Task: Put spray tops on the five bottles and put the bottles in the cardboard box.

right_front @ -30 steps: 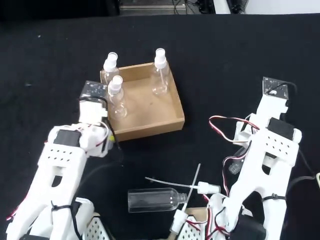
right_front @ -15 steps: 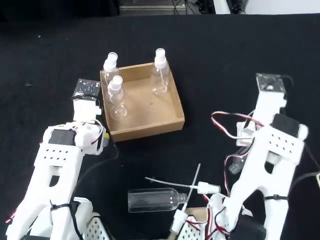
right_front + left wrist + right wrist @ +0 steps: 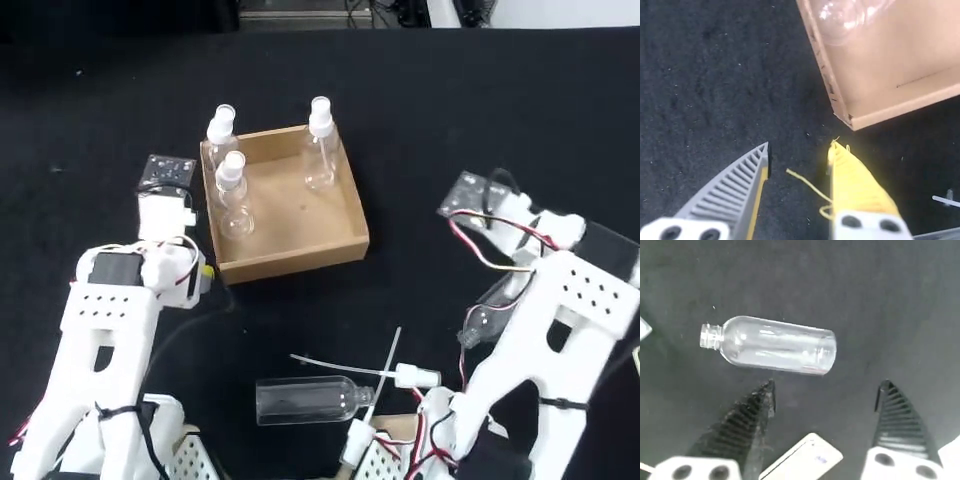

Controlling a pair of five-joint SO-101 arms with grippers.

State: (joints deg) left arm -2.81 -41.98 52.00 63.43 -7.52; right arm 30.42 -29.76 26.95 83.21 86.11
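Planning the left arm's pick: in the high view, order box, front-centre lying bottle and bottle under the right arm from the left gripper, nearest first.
1. Cardboard box, beside the left gripper.
2. Lying bottle, front centre.
3. Bottle under the right arm, far right.

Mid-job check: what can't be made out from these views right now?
High view: the right arm hides most of the side bottle beneath it.
High view: the rear-left bottle may stand inside or behind the cardboard box.
Left wrist view: the frame edge cuts off the boxed bottle.
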